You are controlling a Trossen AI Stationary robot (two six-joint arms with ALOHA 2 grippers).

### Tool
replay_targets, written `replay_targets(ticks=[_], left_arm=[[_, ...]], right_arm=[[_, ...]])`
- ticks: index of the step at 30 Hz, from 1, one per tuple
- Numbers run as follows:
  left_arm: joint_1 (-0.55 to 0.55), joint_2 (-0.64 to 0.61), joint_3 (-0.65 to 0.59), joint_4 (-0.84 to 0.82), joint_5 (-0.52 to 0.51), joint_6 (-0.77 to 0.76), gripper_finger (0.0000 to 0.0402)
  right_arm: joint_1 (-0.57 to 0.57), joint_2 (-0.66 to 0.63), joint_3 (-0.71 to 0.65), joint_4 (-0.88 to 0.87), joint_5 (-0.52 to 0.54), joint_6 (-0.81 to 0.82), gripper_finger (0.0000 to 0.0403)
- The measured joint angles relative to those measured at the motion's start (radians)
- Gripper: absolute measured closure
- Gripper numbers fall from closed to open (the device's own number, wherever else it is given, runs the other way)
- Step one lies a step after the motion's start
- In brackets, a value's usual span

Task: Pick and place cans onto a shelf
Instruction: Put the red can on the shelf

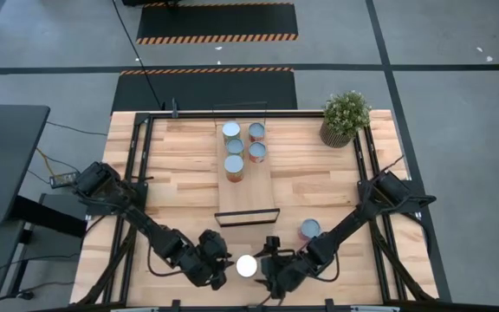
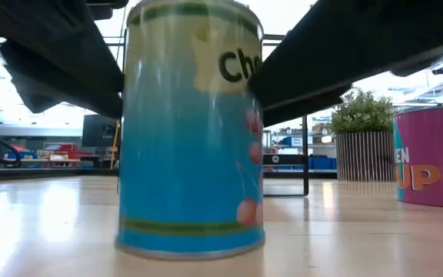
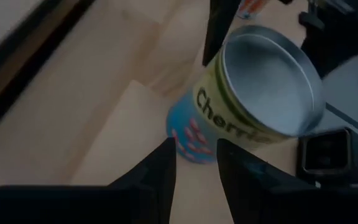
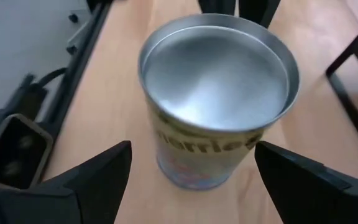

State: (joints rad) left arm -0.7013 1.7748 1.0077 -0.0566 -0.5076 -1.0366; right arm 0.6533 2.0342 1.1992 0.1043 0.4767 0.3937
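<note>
A blue can marked "Cherries" with a silvery top (image 1: pixel 247 265) stands upright on its base on the table near the front edge; it also shows in the low view (image 2: pixel 191 131). My right gripper (image 4: pixel 192 149) is open wide, with one finger on either side of the can (image 4: pixel 216 93) and not touching it. My left gripper (image 3: pixel 194 168) is just left of the can (image 3: pixel 253 99), its fingers a narrow gap apart and empty. The light-wood shelf (image 1: pixel 248 195) lies mid-table and carries several cans (image 1: pixel 243 147) at its far end. A pink can (image 1: pixel 309 229) stands on the table to the right.
A potted green plant (image 1: pixel 346 119) stands at the far right corner and shows in the low view (image 2: pixel 364 146). The pink can (image 2: pixel 437 154) stands close behind my right arm. Black frame rails (image 1: pixel 137 173) run along the table's left and right sides.
</note>
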Motion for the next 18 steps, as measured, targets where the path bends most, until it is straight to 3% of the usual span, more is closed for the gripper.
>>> replay_targets(ticks=[8,18], left_arm=[[-0.01,0.0,0.0,0.0,0.064,-0.01,0.0279],[-0.043,0.0,0.0,0.013,0.026,-0.078,0.0279]], right_arm=[[0.027,-0.004,0.0,-0.015,0.0,0.034,0.0054],[-0.009,-0.004,0.0,-0.016,-0.016,0.156,0.0045]])
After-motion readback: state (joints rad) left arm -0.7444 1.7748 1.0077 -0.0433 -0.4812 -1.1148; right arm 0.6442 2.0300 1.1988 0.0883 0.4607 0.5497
